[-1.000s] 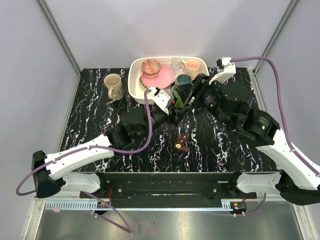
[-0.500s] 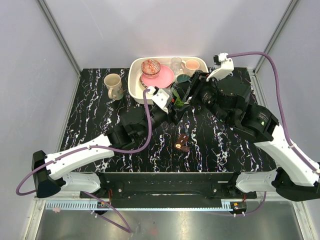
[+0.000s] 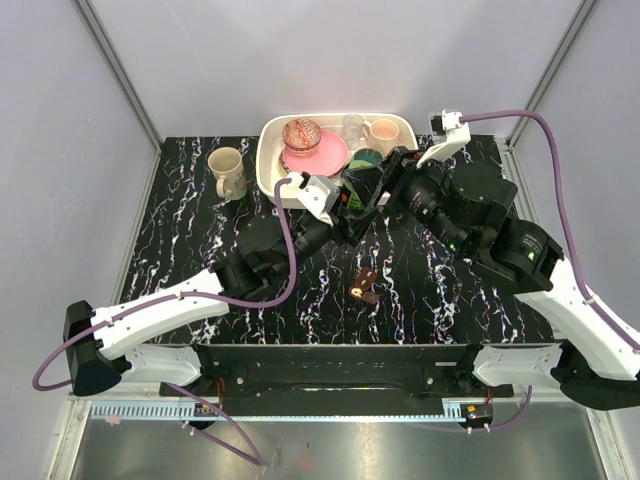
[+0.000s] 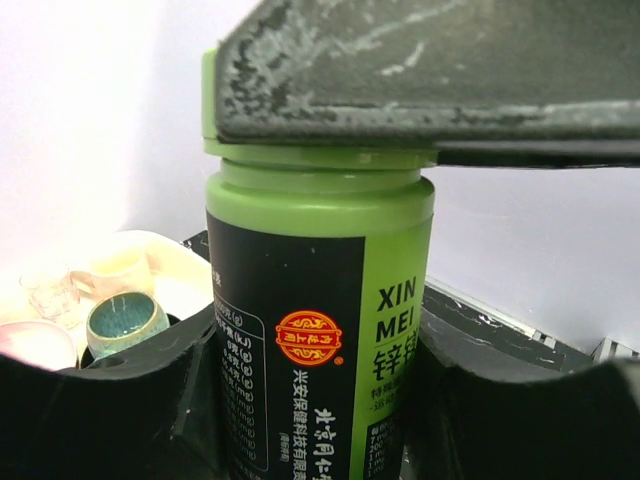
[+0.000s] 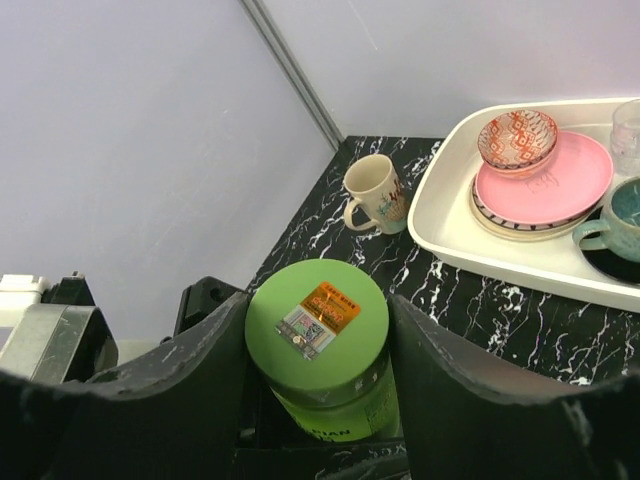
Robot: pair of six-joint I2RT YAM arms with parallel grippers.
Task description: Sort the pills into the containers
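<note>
Green pill bottle (image 4: 318,330) held upright, cap (image 5: 316,318) up, over the bench (image 3: 200,240) centre. Left gripper (image 3: 348,208) clamps its body; right gripper (image 5: 318,330) is opening around the cap. Nearer, the brown pill case (image 3: 363,284) lies flat, long axis roughly near-left to far-right.

The bottle (image 4: 320,330) is wrapped in a glossy black label; its cap (image 5: 316,318) is smooth green plastic. The fingers (image 4: 430,70) are matt black, scuffed. The table (image 3: 190,240) is polished, marbled.
</note>
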